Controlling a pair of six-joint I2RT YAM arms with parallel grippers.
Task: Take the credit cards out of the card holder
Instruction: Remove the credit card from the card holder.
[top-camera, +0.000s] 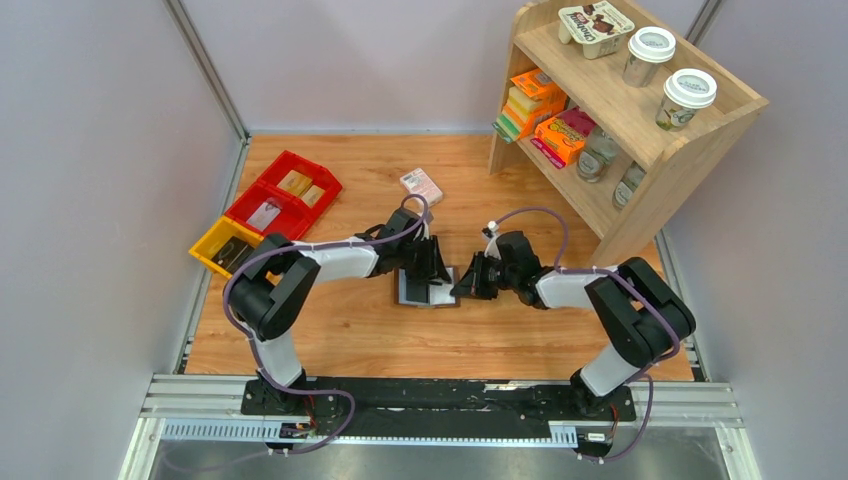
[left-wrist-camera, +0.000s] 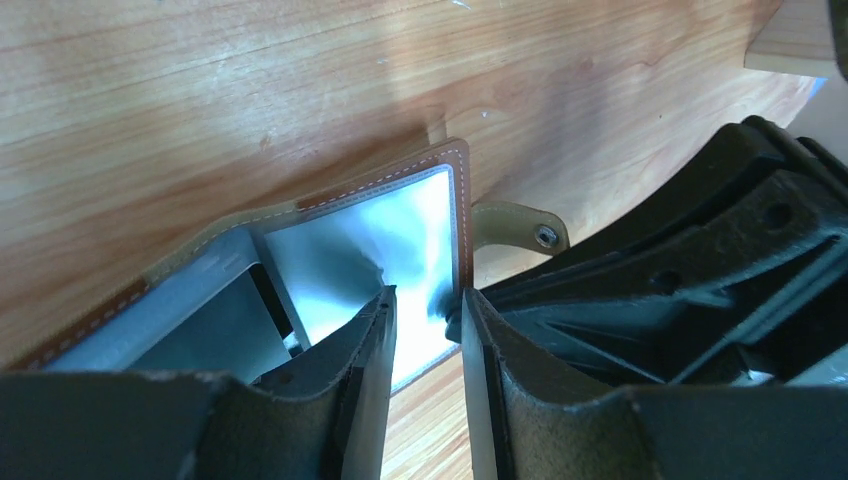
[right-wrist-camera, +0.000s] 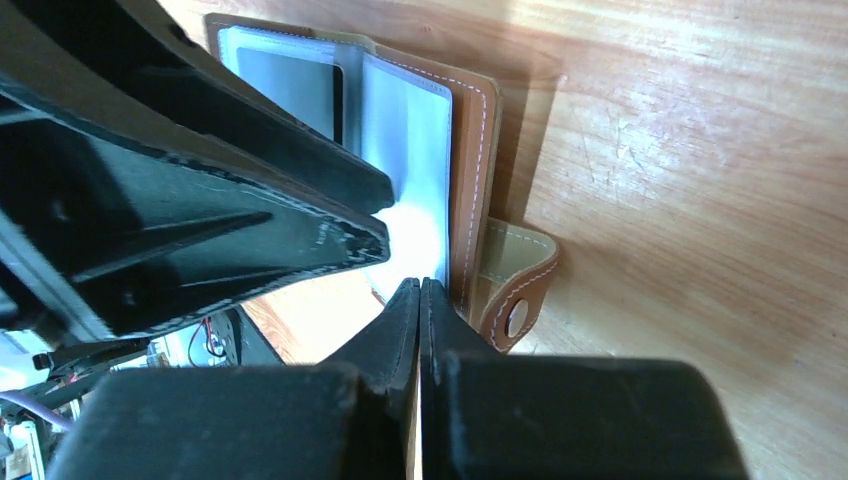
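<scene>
Two grippers meet at the card holder (top-camera: 428, 291), open mid-worktop (top-camera: 340, 335): left gripper (left-wrist-camera: 427, 305), fingers parted, over its pockets (right-wrist-camera: 405, 130); right gripper (right-wrist-camera: 419, 290), fingers clenched, at the near pocket edge. Probably the pinch on a card, though none shows between them; next calls for a straight outward pull.

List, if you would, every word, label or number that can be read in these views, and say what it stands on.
Nothing can be read for certain.
Dessert pack: brown lettering, too small.
Two lidded cups: print on the lids, blurred.
Orange boxes: print too small.
Pink-and-white box: pattern only, no legible words.
Card holder: no lettering visible.
</scene>
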